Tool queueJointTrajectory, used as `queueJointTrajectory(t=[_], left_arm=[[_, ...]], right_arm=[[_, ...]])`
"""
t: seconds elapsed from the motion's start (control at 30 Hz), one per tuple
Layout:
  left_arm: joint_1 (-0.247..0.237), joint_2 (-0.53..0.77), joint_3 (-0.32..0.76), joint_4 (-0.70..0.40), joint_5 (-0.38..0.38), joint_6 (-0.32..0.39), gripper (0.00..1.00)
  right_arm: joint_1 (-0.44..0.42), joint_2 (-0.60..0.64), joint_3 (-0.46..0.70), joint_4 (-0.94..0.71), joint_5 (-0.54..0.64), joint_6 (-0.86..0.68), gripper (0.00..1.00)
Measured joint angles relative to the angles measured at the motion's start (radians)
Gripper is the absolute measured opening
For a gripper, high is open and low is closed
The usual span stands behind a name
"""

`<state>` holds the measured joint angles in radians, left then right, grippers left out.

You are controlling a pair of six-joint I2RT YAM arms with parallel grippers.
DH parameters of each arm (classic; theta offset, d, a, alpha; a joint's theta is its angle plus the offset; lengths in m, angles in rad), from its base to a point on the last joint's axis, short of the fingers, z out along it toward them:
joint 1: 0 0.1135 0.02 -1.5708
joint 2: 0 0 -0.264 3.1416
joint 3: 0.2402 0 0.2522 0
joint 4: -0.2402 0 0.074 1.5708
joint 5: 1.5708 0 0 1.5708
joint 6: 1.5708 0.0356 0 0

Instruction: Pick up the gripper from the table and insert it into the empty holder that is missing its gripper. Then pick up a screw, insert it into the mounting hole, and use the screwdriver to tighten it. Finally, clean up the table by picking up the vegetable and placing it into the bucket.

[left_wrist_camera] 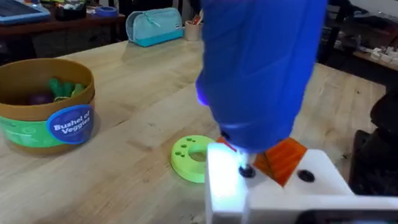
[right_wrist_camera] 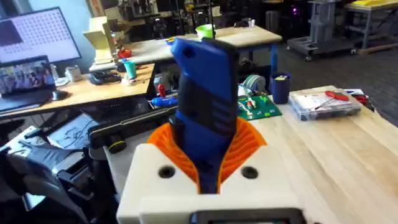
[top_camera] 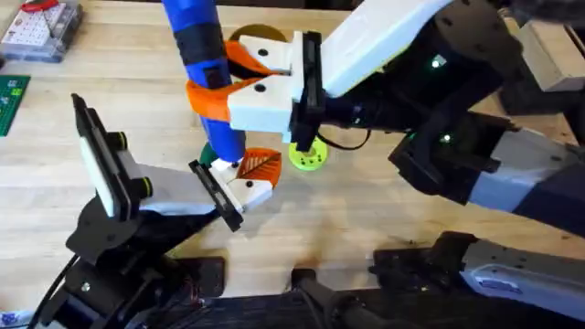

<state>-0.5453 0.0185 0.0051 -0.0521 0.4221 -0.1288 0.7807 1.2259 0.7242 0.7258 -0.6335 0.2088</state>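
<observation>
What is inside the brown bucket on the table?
Inside the bucket, green vegetables and a dark purple one are visible. Anything deeper is hidden by the bucket's wall.

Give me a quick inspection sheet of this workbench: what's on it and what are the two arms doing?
Surface: wooden table, bare patches.
Job's things: blue screwdriver upright, tip down at a white part; veggie bucket with vegetables inside; green disc.
Clutter: clear parts box, green circuit board.
Grippers: right gripper shut on the screwdriver; left gripper at the screwdriver's foot.
Cables: black cable by the disc.
Surroundings: desks and monitors behind.
</observation>
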Motion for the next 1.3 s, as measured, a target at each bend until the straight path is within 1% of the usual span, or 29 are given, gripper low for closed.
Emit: queueJointTrajectory(t=[0.3, 0.47, 0.53, 0.67, 0.93, 1.03, 1.07, 1.3], left_arm=[[0.000, 0.000, 0.000, 0.001, 0.000, 0.000, 0.019], [0.000, 0.000, 0.001, 0.000, 0.000, 0.002, 0.019], [0.000, 0.000, 0.001, 0.000, 0.000, 0.002, 0.019], [0.000, 0.000, 0.001, 0.000, 0.000, 0.002, 0.019], [0.000, 0.000, 0.001, 0.000, 0.000, 0.002, 0.019], [0.000, 0.000, 0.001, 0.000, 0.000, 0.002, 0.019], [0.000, 0.000, 0.001, 0.000, 0.000, 0.002, 0.019], [0.000, 0.000, 0.001, 0.000, 0.000, 0.002, 0.019]], right_arm=[[0.001, 0.000, -0.001, 0.018, -0.008, 0.000, 0.100], [-0.008, 0.002, -0.017, 0.210, -0.063, 0.001, 0.102], [-0.020, -0.018, -0.017, 0.255, -0.076, 0.001, 0.101], [-0.053, -0.045, -0.017, 0.259, -0.095, 0.001, 0.101], [-0.105, -0.041, -0.017, 0.243, -0.099, -0.008, 0.102], [-0.138, -0.041, -0.017, 0.241, -0.106, -0.044, 0.100], [-0.199, -0.041, -0.017, 0.204, -0.109, -0.069, 0.101], [-0.325, -0.040, -0.017, 0.054, -0.096, -0.090, 0.102]])
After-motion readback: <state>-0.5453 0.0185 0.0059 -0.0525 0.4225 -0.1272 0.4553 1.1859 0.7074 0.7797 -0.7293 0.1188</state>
